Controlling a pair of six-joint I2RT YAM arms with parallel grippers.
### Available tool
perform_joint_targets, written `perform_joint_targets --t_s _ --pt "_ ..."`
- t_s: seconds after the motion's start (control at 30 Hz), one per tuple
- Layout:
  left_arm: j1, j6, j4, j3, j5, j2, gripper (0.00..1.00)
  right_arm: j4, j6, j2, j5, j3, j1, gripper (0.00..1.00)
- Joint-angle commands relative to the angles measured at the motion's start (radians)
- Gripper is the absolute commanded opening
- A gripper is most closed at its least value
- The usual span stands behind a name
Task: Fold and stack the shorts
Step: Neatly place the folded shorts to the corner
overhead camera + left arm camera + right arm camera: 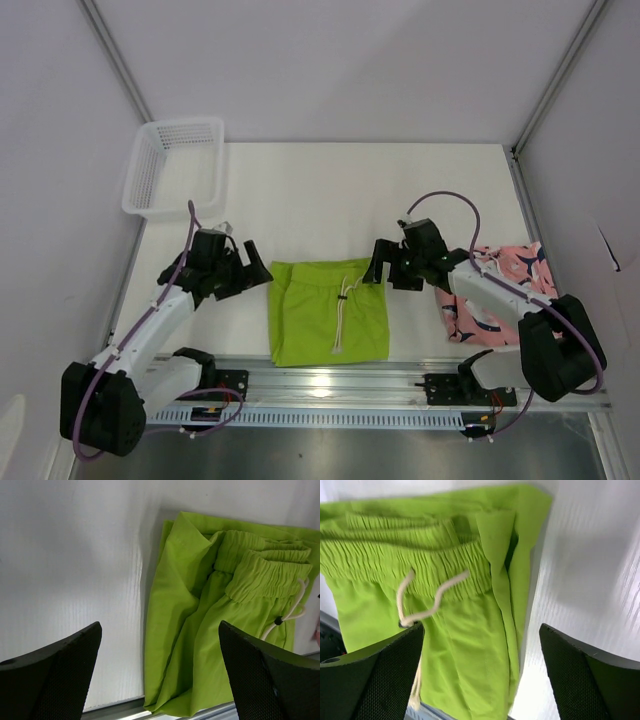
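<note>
Folded lime green fabric shorts (328, 310), centre frame; left claw (257, 268) and right claw (377, 265) flank them, both spread apart, empty.

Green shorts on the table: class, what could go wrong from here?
The loose drawstring lies across the green shorts; a finger could snag it and pull the fold open.
Their near hem reaches the metal rail; a nudge might slide them onto it.
The pink shorts lie partly under the right arm, which might drag them when it moves.
</note>
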Motion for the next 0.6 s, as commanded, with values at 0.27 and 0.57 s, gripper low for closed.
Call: perform_joint_targets --t_s 0.27,0.57 --pt "-0.124 -0.082 0.198 -0.131 0.038 -0.115 0.99 0.079 -0.076 -0.085 -0.19 -0.169 -0.021 0.96" --pt "-0.187 -0.077 0.333 -0.249 0.085 -0.155 0.99 0.207 -0.044 -0.031 -0.273 -0.245 -0.021 0.78"
